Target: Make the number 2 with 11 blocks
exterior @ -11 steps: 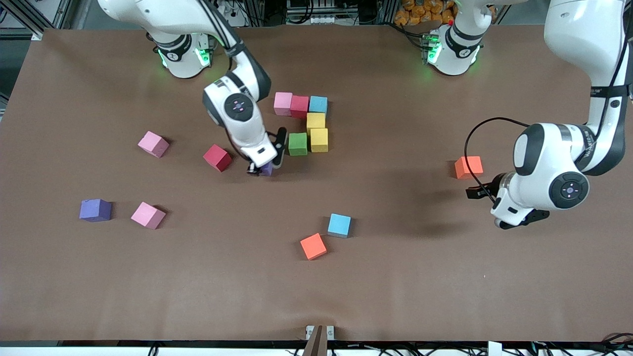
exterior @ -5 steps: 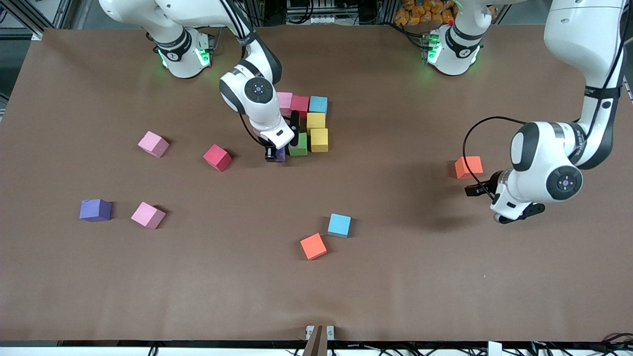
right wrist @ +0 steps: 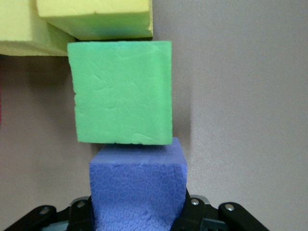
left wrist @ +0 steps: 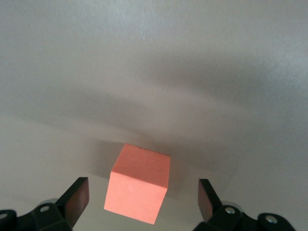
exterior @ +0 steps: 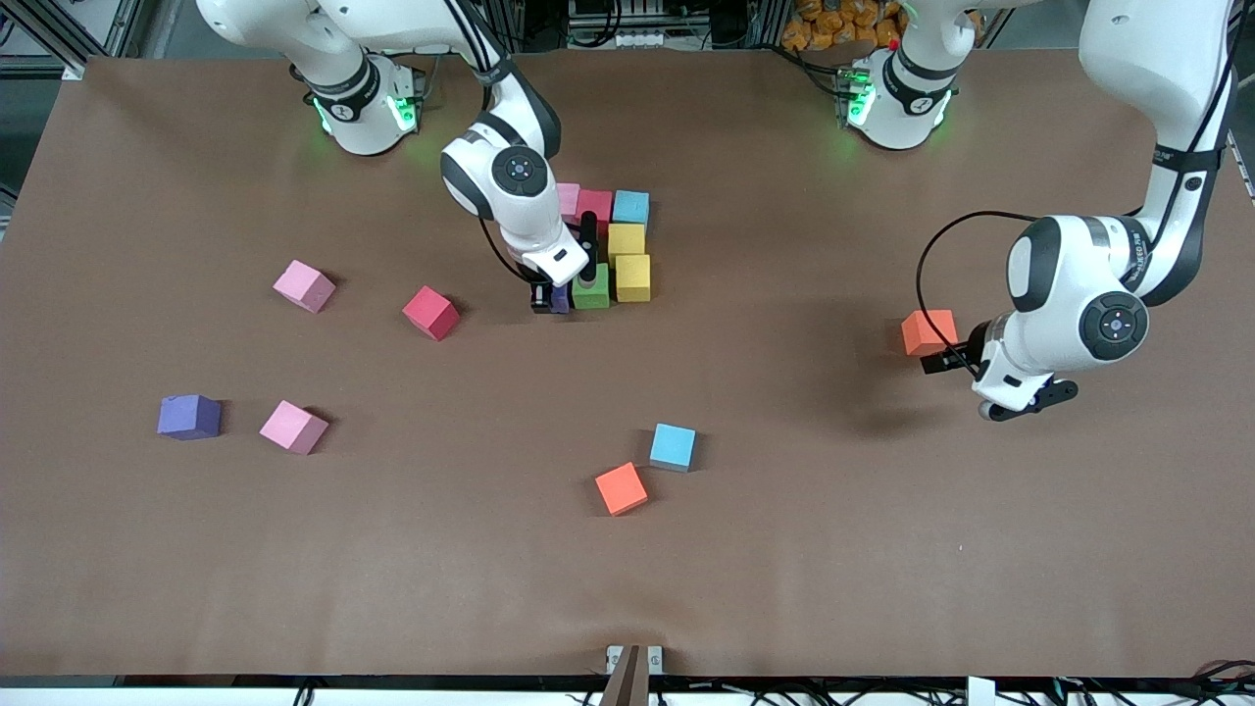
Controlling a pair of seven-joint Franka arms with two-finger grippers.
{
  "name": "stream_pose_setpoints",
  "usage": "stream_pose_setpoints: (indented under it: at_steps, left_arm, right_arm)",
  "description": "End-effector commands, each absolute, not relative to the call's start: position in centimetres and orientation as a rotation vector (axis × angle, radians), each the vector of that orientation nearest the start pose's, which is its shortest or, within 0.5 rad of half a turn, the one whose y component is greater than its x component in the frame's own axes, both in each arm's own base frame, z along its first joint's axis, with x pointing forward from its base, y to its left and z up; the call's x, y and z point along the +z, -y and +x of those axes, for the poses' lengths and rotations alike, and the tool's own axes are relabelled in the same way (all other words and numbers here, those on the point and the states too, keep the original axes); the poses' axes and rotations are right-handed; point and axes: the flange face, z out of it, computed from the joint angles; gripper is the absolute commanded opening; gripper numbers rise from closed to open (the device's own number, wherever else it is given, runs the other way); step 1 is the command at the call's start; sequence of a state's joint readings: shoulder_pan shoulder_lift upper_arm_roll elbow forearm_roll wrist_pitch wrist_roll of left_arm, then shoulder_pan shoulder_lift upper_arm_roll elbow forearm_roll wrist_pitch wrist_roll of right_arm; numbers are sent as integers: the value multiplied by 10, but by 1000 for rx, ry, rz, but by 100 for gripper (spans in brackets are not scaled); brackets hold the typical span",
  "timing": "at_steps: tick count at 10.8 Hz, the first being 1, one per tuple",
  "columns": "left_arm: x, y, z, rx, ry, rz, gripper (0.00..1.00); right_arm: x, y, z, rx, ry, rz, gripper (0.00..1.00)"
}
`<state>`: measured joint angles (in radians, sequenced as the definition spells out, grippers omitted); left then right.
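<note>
Placement step: right gripper point(exterior: 552, 300) clamps the purple block point(right wrist: 138, 185), which sits just beside the green block point(right wrist: 122, 91) ahead of its fingertips. Next move, by judgement: seat it flush, then release. Left gripper point(left wrist: 139, 202) hangs spread over the orange block point(left wrist: 138, 188).

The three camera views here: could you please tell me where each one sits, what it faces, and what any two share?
Front view: high across the table, facing both arms' bases; shows both arms and scattered cubes.
Left wrist view: looks down past the open left gripper at the matte orange cube on the brown table.
Right wrist view: shows the right gripper holding the purple cube against the green cube.
Shared: the green cube also appears in front.
</note>
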<state>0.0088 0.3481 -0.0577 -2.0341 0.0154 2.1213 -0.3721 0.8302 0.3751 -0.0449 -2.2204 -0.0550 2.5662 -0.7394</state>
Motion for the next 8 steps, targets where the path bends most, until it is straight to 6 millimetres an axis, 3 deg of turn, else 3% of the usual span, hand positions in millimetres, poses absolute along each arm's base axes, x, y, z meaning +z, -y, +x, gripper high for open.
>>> stream_pose_setpoints:
  at_steps: [1, 8]
  left_arm:
    - [237, 26, 552, 446, 477, -3050, 100]
    - [215, 14, 530, 413, 515, -3055, 100]
  right_arm:
    - [205, -391, 377, -27, -2171, 2199, 39]
    - [201, -398, 372, -33, -2186, 2185, 40]
